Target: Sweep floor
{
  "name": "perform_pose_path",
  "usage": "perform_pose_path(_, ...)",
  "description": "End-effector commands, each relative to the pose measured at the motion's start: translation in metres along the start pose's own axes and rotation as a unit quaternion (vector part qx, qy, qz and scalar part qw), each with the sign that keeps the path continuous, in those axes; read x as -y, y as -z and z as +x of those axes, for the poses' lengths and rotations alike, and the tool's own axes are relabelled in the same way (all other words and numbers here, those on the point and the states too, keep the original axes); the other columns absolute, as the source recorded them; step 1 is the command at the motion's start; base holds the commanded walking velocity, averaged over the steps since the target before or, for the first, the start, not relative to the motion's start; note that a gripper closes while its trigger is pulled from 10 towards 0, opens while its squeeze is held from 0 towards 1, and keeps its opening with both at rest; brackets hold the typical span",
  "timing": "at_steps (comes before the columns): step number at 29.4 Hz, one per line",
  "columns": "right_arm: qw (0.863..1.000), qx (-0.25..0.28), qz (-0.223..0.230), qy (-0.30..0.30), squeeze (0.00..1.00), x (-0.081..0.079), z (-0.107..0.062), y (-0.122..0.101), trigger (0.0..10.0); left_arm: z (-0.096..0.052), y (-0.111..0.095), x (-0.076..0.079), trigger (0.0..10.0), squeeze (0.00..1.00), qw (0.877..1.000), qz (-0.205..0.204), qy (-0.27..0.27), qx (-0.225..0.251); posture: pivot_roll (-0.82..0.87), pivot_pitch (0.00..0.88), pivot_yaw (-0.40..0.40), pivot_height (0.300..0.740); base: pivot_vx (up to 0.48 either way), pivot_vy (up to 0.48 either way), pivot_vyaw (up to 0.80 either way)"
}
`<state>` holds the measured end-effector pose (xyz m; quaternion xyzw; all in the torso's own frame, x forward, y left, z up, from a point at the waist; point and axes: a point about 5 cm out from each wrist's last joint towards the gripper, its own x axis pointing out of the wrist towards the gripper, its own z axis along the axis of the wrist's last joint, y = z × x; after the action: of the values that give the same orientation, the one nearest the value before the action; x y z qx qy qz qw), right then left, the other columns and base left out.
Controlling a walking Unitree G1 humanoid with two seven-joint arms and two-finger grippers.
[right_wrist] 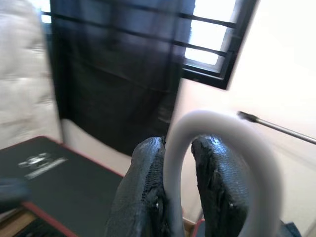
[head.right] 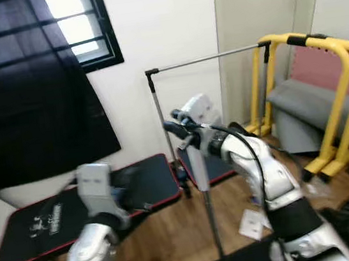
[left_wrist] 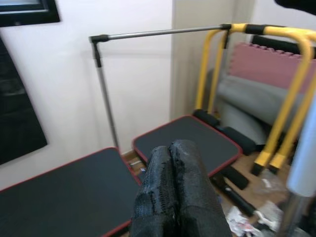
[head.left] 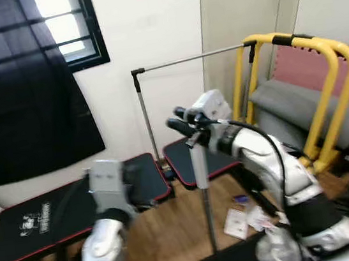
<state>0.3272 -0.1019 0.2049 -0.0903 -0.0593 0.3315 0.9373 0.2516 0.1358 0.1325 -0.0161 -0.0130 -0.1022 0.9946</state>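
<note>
From the head camera, a room with a wooden floor (head.left: pixel 174 227), a white wall, and a dark curtain (head.left: pixel 21 92) over a window on the left. The right gripper (head.left: pixel 183 121) is raised in the middle of the scene, its black fingers clamped on the top of a broom handle (head.left: pixel 203 191), a pale upright pole running down toward the floor. The left gripper (head.left: pixel 138 174), blurred, is held lower and to the left, above a black mat (head.left: pixel 44 218) with red edging. A second black mat (head.left: pixel 184 158) lies near the wall behind the pole. A thin metal rail (head.left: pixel 191 59) crosses above, joining a yellow frame (head.left: pixel 323 85) on the right, with grey and pink pads behind it. Scraps of litter (head.left: pixel 241 221) lie on the floor beside the right arm. From the left wrist, the two black fingers (left_wrist: pixel 173 197) are pressed together with nothing between them, pointing over the mats; the pole (left_wrist: pixel 301 163) stands at one edge. From the right wrist, the two fingers (right_wrist: pixel 143 197) grip a white curved handle end (right_wrist: pixel 222 153), with the curtain and window beyond.
</note>
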Motion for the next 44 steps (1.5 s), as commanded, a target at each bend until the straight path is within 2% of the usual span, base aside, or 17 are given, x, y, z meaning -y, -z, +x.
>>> perform_pose_path(1, 1.0, 0.015, 0.004, -0.009, 0.0, -0.005, 0.006, -0.006, 10.0, -0.001, 0.002, -0.009, 10.0, 0.0, 1.0, 0.011, -0.013, -0.004, -0.11, 0.0, -0.035, 0.74, 0.36, 0.0, 0.0)
perform_pose_path(7, 1.0, 0.022, 0.01, -0.015, 0.0, -0.007, 0.007, -0.009, 10.0, 0.0, 0.001, -0.009, 10.0, 0.0, 1.0, 0.011, -0.012, -0.003, -0.12, 0.0, -0.031, 0.74, 0.354, 0.0, 0.0)
perform_pose_path(10, 0.997, 0.038, 0.02, -0.061, 0.0, -0.016, 0.006, -0.015, 10.0, -0.001, 0.001, -0.009, 10.0, 0.0, 1.0, 0.012, -0.01, -0.004, -0.12, 0.0, -0.03, 0.74, 0.347, 0.0, 0.74)
perform_pose_path(13, 0.997, 0.041, 0.025, -0.065, 0.0, -0.017, 0.006, -0.017, 10.0, 0.0, 0.0, -0.009, 10.0, 0.0, 1.0, 0.012, -0.009, -0.004, -0.12, 0.0, -0.03, 0.74, 0.346, 0.0, 0.8)
perform_pose_path(17, 0.998, 0.044, 0.031, -0.043, 0.0, -0.014, 0.009, -0.019, 10.0, -0.001, 0.0, -0.007, 10.0, 0.0, 1.0, 0.011, -0.006, -0.004, -0.12, 0.0, -0.031, 0.74, 0.34, 0.0, 0.72)
perform_pose_path(23, 0.997, 0.057, 0.054, 0.016, 0.0, 0.0, 0.017, -0.029, 10.0, -0.003, 0.0, -0.007, 10.0, 0.0, 1.0, 0.008, -0.004, -0.007, -0.12, 0.0, -0.032, 0.74, 0.331, 0.0, 0.0)
perform_pose_path(31, 0.994, 0.072, 0.077, 0.01, 0.0, -0.001, 0.02, -0.04, 10.0, -0.004, 0.001, -0.006, 10.0, 0.0, 1.0, 0.004, -0.001, -0.014, -0.11, 0.0, -0.033, 0.74, 0.15, 0.0, 0.0)
perform_pose_path(38, 0.994, 0.069, 0.088, 0.022, 0.0, 0.002, 0.022, -0.038, 10.0, -0.005, 0.002, -0.005, 10.0, 0.0, 1.0, 0.002, 0.005, -0.019, -0.11, 0.0, -0.033, 0.74, 0.0, 0.0, 0.0)
perform_pose_path(42, 0.986, 0.089, 0.136, 0.032, 0.0, 0.005, 0.024, -0.042, 10.0, -0.005, 0.002, -0.006, 10.0, 0.0, 1.0, 0.004, 0.01, -0.024, -0.11, 0.0, -0.023, 0.74, 0.0, 0.0, 0.0)
perform_pose_path(44, 0.984, 0.095, 0.145, 0.029, 0.0, 0.005, 0.024, -0.044, 10.0, -0.005, 0.002, -0.006, 10.0, 0.0, 1.0, 0.004, 0.011, -0.024, -0.11, 0.0, -0.023, 0.74, 0.0, 0.0, 0.0)
